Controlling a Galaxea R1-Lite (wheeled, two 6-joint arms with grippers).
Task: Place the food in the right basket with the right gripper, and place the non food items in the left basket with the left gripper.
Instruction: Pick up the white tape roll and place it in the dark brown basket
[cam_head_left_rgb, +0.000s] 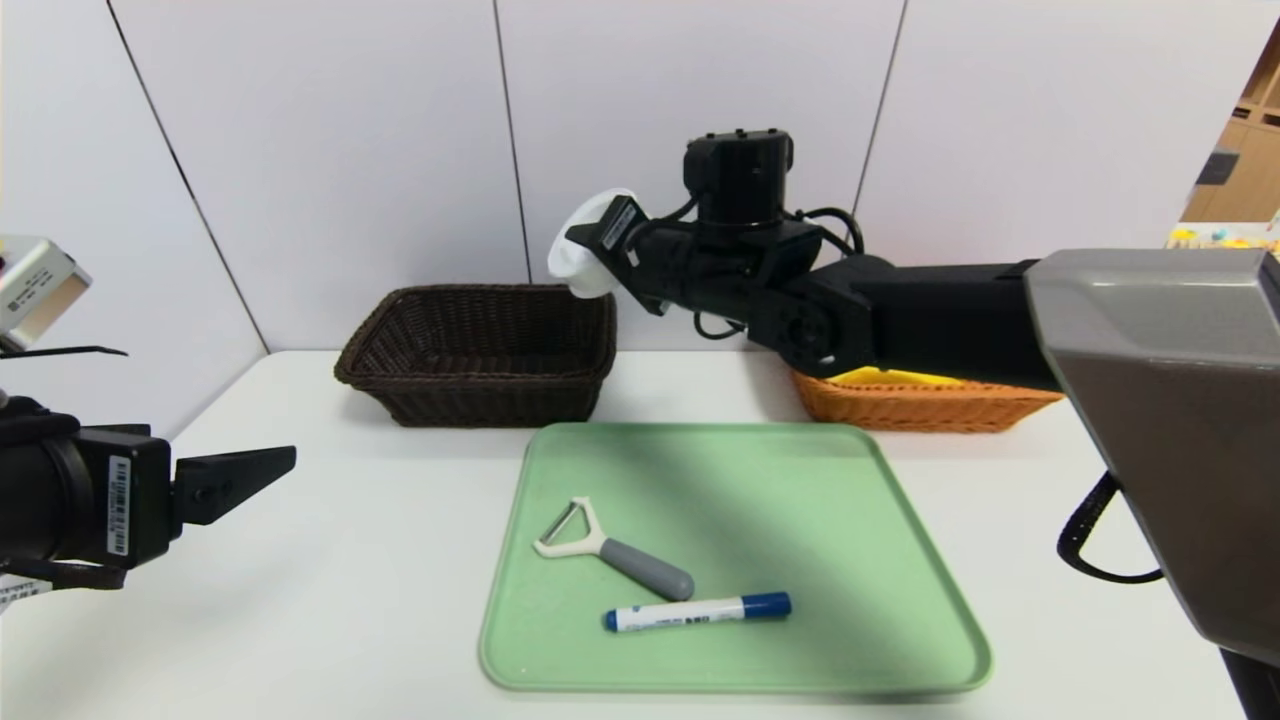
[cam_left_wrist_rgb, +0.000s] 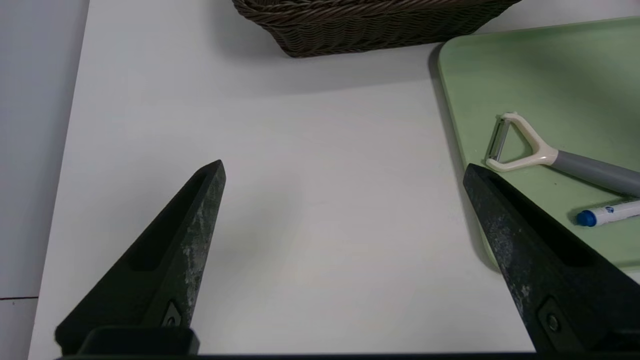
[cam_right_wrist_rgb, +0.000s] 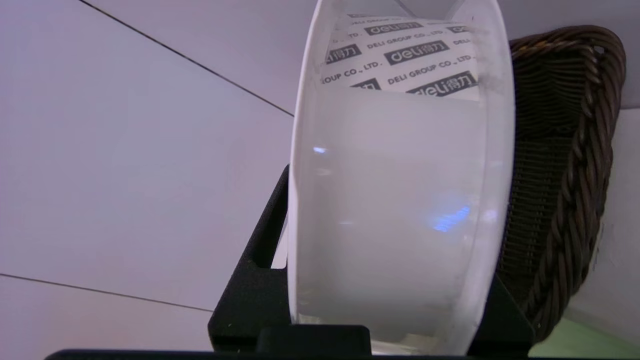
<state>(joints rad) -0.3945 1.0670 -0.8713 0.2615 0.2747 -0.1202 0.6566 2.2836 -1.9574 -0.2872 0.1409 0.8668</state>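
My right gripper (cam_head_left_rgb: 592, 248) is shut on a white roll of tape (cam_head_left_rgb: 578, 250), held up in the air by the right rim of the dark brown basket (cam_head_left_rgb: 475, 345). In the right wrist view the tape roll (cam_right_wrist_rgb: 400, 200) fills the gap between the black fingers (cam_right_wrist_rgb: 260, 260), with the dark basket (cam_right_wrist_rgb: 565, 150) behind it. A peeler (cam_head_left_rgb: 610, 545) with a grey handle and a blue marker (cam_head_left_rgb: 700, 611) lie on the green tray (cam_head_left_rgb: 730, 432). My left gripper (cam_left_wrist_rgb: 344, 167) hovers open and empty over bare table, left of the tray.
An orange basket (cam_head_left_rgb: 920, 405) stands at the back right, partly hidden by my right arm, with something yellow (cam_head_left_rgb: 890, 377) inside. White wall panels run close behind both baskets. The left wrist view shows the peeler (cam_left_wrist_rgb: 540, 155), marker (cam_left_wrist_rgb: 607, 212) and dark basket (cam_left_wrist_rgb: 350, 25).
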